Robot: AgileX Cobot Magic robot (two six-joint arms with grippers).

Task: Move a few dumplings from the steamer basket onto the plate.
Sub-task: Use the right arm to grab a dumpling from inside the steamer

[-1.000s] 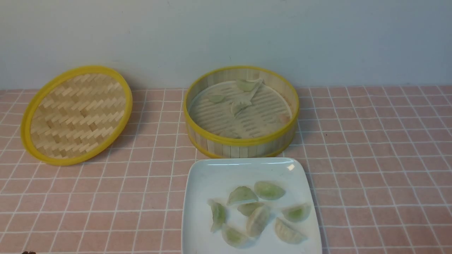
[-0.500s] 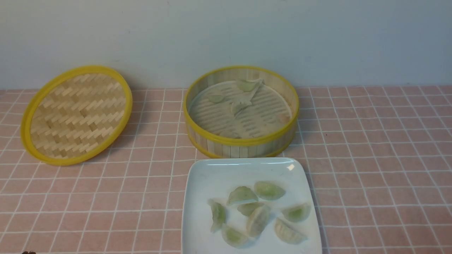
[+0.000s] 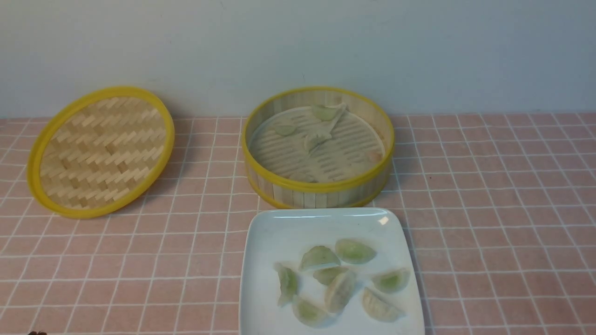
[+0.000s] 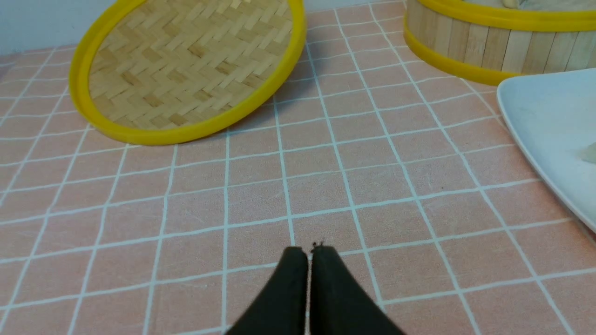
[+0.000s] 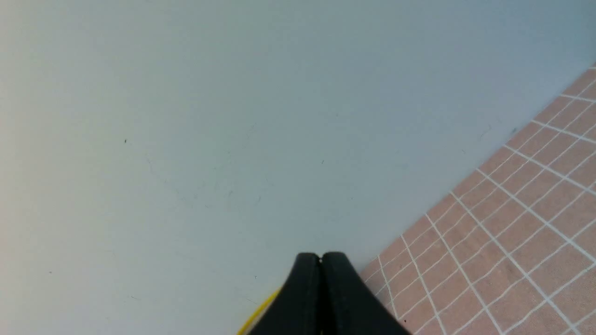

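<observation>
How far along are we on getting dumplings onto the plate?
Done: several dumplings lie on the plate. In hand: nothing; the left gripper and right gripper are shut and empty. Left: little, if anything; a few leftover dumplings sit in the steamer basket, but only a few needed moving.

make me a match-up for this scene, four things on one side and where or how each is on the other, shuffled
1. flat woven bamboo lid with yellow rim
2. round bamboo steamer basket
3. glossy white square plate
4. black left gripper

a. in front of the basket, carrying most dumplings
b. shut, above pink checked cloth
c. left of the basket, holding nothing
d. few dumplings inside

Pairs: 1-c, 2-d, 3-a, 4-b
</observation>
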